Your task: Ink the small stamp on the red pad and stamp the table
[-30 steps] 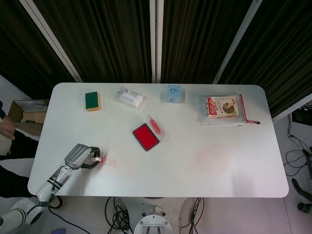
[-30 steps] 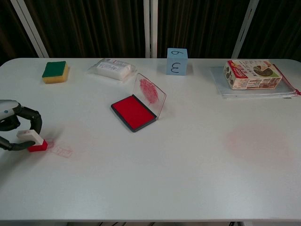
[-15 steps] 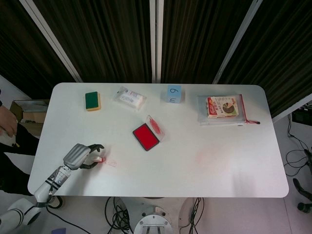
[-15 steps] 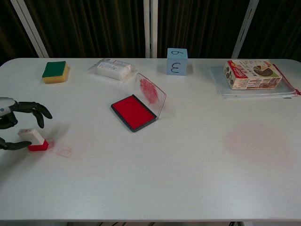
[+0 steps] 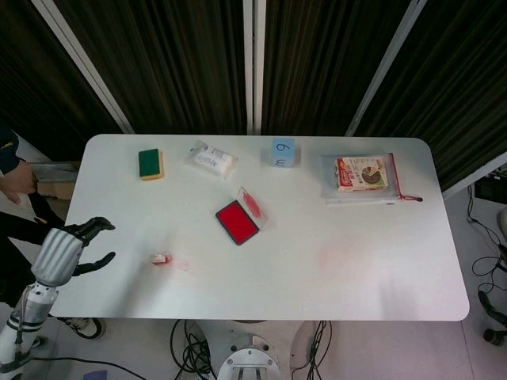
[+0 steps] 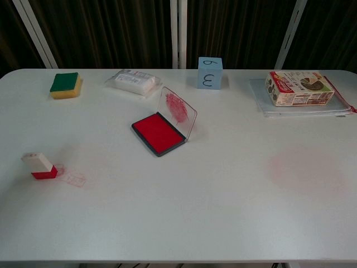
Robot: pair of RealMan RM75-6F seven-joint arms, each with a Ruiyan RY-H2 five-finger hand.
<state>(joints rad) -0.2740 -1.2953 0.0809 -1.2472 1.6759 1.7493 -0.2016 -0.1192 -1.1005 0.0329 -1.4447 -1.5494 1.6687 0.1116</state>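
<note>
The small stamp (image 5: pixel 161 258) (image 6: pixel 39 166), white on top with a red base, stands by itself on the white table (image 5: pixel 317 269) near the front left. Faint red prints (image 6: pixel 72 178) lie just right of it. The red ink pad (image 5: pixel 238 222) (image 6: pixel 158 133) sits in the middle of the table with its clear lid tipped up. My left hand (image 5: pixel 67 247) hovers over the table's left edge, well left of the stamp, with its fingers spread and nothing in them. The chest view does not show it. My right hand is in neither view.
A green and yellow sponge (image 5: pixel 150 164), a plastic packet (image 5: pixel 212 159) and a blue cube (image 5: pixel 282 152) line the far edge. A boxed item on a clear folder (image 5: pixel 364 178) lies at the far right. A person's arm (image 5: pixel 12 186) shows left of the table.
My left hand let go of the stamp and rose and drew back to the left. The stamp stays where it stood.
</note>
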